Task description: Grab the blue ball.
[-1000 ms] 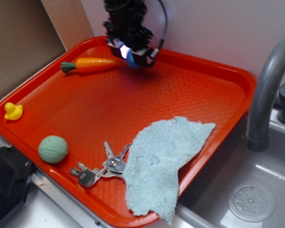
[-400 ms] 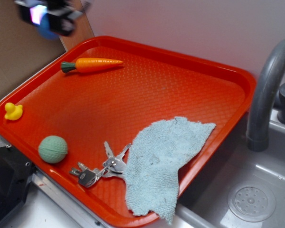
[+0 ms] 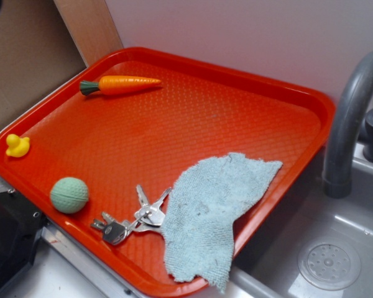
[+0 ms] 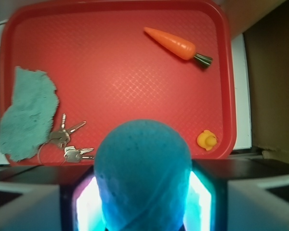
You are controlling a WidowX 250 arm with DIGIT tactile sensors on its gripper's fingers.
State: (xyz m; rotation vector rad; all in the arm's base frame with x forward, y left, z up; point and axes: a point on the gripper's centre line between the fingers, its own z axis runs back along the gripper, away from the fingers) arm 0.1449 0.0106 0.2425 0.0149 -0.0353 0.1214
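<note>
Gone from the exterior view since a moment ago: gripper (image 4: 142, 202) and blue ball (image 4: 143, 175), earlier above the red tray's (image 3: 311, 102) far left corner. In the wrist view, fingers (image 4: 38, 207) closed on the ball, high above the tray. On the tray, left to right: yellow duck (image 3: 17, 145), green ball (image 3: 69, 195), carrot (image 3: 121, 84), keys (image 3: 133, 218), cloth (image 3: 211, 208).

A blue ball (image 4: 142, 175), round with a faintly dimpled surface, fills the lower centre of the wrist view. It sits clamped between the glowing pads of the pincer (image 4: 142, 192), lifted high above a red tray (image 4: 115, 86).
</note>
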